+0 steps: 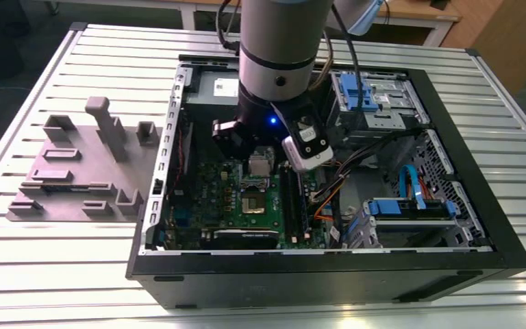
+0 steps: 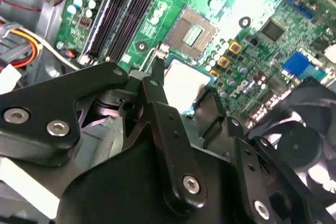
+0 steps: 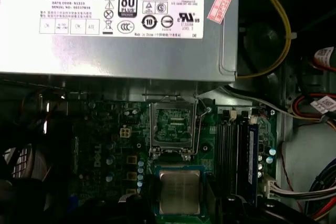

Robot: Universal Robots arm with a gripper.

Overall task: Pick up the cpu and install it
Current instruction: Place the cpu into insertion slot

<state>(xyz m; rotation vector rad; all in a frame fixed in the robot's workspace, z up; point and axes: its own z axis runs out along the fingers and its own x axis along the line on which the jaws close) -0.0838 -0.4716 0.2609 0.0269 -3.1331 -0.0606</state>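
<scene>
Outwardly, the exterior view gives the whole setting: a slatted metal table (image 1: pixel 62 274), an open computer case (image 1: pixel 336 277) lying on it, and the robot arm (image 1: pixel 277 48) reaching down into the case over the CPU socket (image 1: pixel 252 202). A grey moulded fixture tray (image 1: pixel 71 171) sits outside the case wall, well apart from the socket.

The first wrist view brings in the grey power supply (image 3: pixel 121 56) with its white label, next to the socket beyond the motherboard's edge. It also shows the green motherboard (image 3: pixel 105 145) itself and the socket lying open and bare. The cpu (image 3: pixel 179 192) hangs just beside the socket, not in it, silvery top up.

The second wrist view adds the gripper (image 2: pixel 185 83): its two black fingers (image 2: pixel 157 93) are clamped on opposite edges of the cpu. They and the black linkage behind them hide the board on the side of the cpu away from the socket. A black fan (image 2: pixel 304 135) sits near one side of the socket, and long dark memory slots (image 2: pixel 128 11) run along the other. A yellow cable (image 3: pixel 286 24) loops beyond the slots.

Counted: one cpu, one socket, one power supply, two fingers and two blue drive brackets (image 1: pixel 355 92).
</scene>
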